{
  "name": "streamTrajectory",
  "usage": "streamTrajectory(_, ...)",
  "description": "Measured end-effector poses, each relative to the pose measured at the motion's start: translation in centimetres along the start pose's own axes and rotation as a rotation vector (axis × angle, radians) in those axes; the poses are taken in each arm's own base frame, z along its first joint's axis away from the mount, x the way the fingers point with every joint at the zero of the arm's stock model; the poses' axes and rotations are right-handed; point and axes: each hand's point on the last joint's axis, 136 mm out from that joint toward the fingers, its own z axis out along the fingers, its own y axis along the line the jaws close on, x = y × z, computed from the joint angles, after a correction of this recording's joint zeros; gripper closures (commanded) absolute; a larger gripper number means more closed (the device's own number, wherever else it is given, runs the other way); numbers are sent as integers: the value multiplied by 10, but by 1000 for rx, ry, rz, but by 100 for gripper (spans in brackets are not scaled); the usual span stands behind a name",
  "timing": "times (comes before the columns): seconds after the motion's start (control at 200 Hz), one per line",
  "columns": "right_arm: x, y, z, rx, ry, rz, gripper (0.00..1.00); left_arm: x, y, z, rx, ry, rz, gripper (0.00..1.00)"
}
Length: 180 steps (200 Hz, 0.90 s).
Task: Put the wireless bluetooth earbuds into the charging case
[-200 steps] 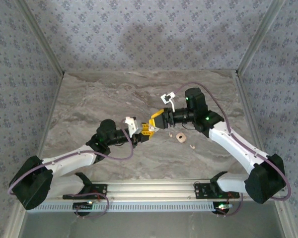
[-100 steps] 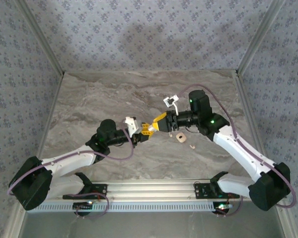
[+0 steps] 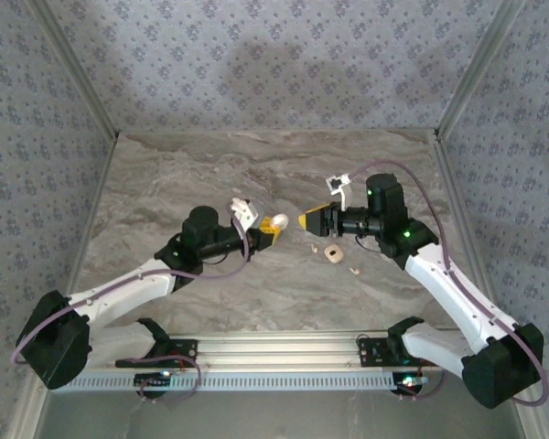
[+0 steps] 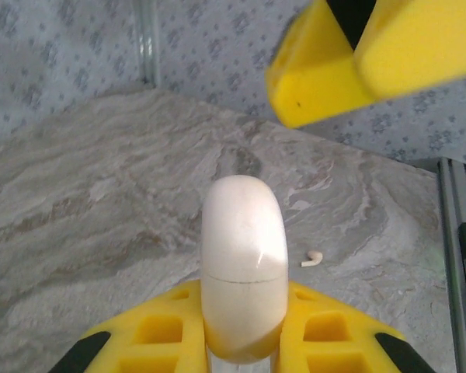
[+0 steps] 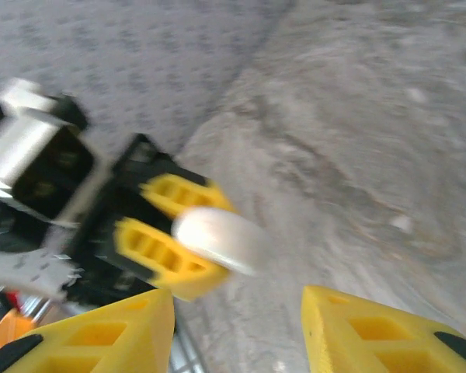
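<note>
Bright, even overhead light, barely any shadows. Heavy motion blur ahead of the right end effector [image 5: 237,303]. Small glare streak on the white shell [image 4: 243,249] in the left end effector [image 4: 245,318], soft focus beyond.

Left arm [image 3: 133,291] stretches from its base toward the middle, elbow low, wrist level. Left claw [image 3: 269,230] is clamped tight on a rounded white piece [image 3: 278,221], which pokes out past the yellow fingertips [image 4: 159,342]. Over on the other side, right arm [image 3: 448,279] bends inward, wrist pointing left. Right claw [image 3: 311,220] faces the left one tip to tip across a small gap, jaws parted, nothing between them. Both claws hang above the surface [image 3: 183,183].
</note>
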Motion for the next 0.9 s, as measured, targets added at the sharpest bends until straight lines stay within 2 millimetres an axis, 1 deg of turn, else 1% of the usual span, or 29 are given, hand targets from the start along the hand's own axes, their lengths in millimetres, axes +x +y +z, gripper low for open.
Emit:
streamTrajectory(0.065, 4, -21, -1, 81, -11, 53, 52, -1, 10, 4, -31, 49, -70, 88)
streamTrajectory(0.165, 11, -43, -2, 169, -19, 117, 52, 3, 30, 11, -85, 139, -211, 87)
streamTrajectory(0.225, 15, -53, -2, 203, -19, 144, 52, 11, 42, 14, -118, 194, -305, 87)
streamTrajectory(0.285, 18, -61, -1, 231, -18, 169, 52, 23, 54, 15, -151, 257, -409, 87)
streamTrajectory(0.41, 23, -70, 1, 257, -17, 204, 52, 56, 76, 10, -227, 390, -617, 87)
streamTrajectory(0.455, 26, -73, 3, 261, -14, 214, 52, 69, 84, 5, -259, 436, -690, 87)
streamTrajectory(0.52, 30, -76, 4, 267, -9, 227, 52, 82, 95, -3, -301, 485, -773, 87)
streamTrajectory(0.7, 39, -83, 9, 272, 4, 257, 53, 101, 126, -22, -399, 554, -929, 86)
streamTrajectory(0.805, 37, -83, 9, 268, -3, 252, 53, 112, 145, -30, -447, 582, -989, 85)
streamTrajectory(0.899, 37, -83, 10, 264, -5, 252, 53, 123, 158, -33, -478, 609, -1034, 85)
